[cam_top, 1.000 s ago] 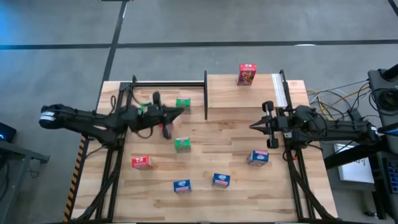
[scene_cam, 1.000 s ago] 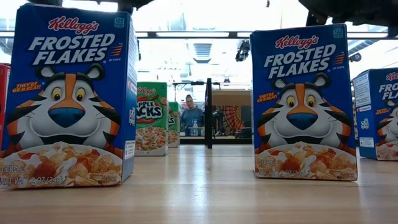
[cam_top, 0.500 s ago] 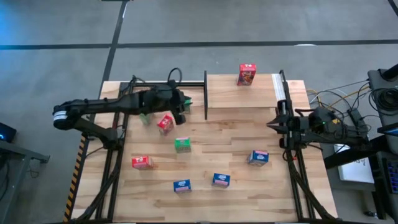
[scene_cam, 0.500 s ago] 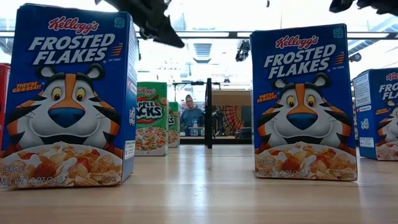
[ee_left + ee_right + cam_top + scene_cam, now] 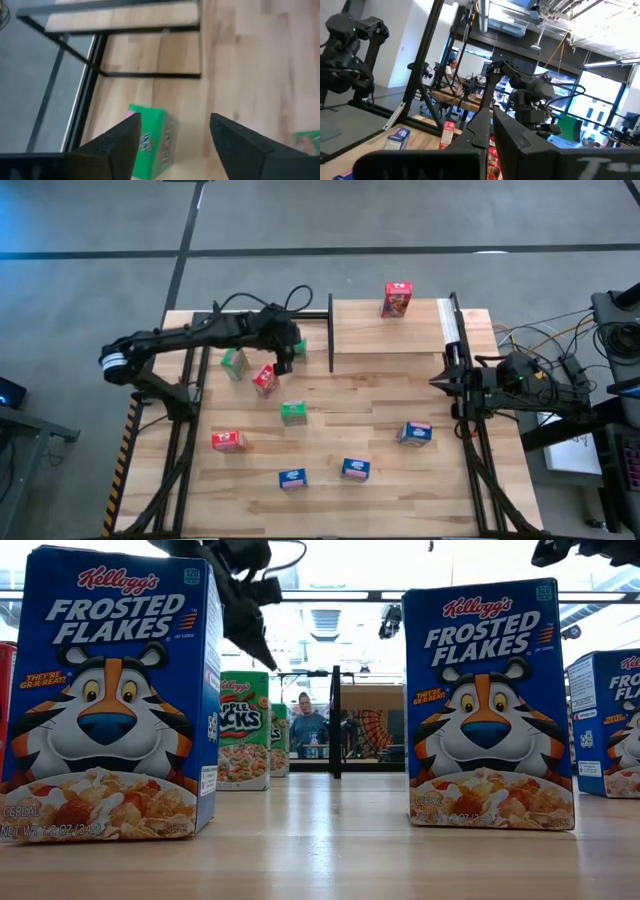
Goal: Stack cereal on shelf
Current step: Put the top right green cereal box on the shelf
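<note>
Several small cereal boxes stand scattered on the plank table. One red box (image 5: 397,299) stands on the shelf (image 5: 390,335) at the far right. My left gripper (image 5: 285,358) hangs open above the far-left area and points down. A green box (image 5: 150,142) stands below it beside one finger, and its edge (image 5: 298,345) shows past the gripper. Another green box (image 5: 234,362) and a red one (image 5: 265,379) stand close by. My right gripper (image 5: 440,380) waits shut by the shelf's near right corner.
Toward the near edge stand a green box (image 5: 293,412), a red box (image 5: 227,441) and three blue boxes (image 5: 292,478), (image 5: 355,469), (image 5: 415,433). A black post (image 5: 331,330) marks the shelf's left end. A person (image 5: 306,725) sits in the room beyond.
My left gripper has opened, sunk toward the table and tipped to point down, while its arm swung toward the far edge. My right gripper has drawn back a little toward the table's right edge and stayed shut.
</note>
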{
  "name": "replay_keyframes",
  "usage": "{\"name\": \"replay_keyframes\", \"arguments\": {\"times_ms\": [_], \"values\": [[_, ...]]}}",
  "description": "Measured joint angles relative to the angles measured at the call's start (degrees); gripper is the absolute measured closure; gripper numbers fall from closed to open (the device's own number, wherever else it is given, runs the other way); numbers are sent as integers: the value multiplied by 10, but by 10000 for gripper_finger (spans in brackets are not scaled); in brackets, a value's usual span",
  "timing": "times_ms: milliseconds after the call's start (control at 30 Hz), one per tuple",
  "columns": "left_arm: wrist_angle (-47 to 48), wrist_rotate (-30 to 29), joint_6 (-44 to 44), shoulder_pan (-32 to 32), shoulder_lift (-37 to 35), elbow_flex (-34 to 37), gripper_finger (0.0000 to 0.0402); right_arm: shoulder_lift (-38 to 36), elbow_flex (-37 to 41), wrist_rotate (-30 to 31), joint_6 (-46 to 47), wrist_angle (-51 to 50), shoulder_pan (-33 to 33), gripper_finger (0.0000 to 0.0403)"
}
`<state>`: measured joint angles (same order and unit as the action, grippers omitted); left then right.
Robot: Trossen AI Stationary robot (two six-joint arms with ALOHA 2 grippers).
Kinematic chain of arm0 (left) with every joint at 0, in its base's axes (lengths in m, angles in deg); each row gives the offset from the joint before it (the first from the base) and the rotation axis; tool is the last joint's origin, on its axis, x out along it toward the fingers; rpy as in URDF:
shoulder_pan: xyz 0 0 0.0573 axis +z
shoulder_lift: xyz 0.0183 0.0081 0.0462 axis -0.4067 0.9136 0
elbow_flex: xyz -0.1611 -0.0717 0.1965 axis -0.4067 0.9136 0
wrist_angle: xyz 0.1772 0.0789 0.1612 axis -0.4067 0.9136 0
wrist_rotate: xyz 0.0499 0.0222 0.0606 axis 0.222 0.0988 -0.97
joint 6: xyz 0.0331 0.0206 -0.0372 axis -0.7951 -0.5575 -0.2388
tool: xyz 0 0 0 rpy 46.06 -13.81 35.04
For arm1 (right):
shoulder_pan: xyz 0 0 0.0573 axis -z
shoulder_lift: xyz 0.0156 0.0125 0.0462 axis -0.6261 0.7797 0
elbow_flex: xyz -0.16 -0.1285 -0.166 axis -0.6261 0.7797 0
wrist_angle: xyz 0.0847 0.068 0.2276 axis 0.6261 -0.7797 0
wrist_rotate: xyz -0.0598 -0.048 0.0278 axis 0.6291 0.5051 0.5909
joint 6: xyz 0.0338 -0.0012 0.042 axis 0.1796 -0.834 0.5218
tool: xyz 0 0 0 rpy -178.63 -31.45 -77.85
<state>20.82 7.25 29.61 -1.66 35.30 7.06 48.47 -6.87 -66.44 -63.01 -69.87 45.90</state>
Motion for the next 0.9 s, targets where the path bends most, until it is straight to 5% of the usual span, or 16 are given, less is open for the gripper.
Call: {"name": "replay_keyframes", "arguments": {"times_ms": [900], "values": [[-15, 91, -75, 79, 92, 3, 151, 0, 0, 2, 5, -7, 0, 390]]}}
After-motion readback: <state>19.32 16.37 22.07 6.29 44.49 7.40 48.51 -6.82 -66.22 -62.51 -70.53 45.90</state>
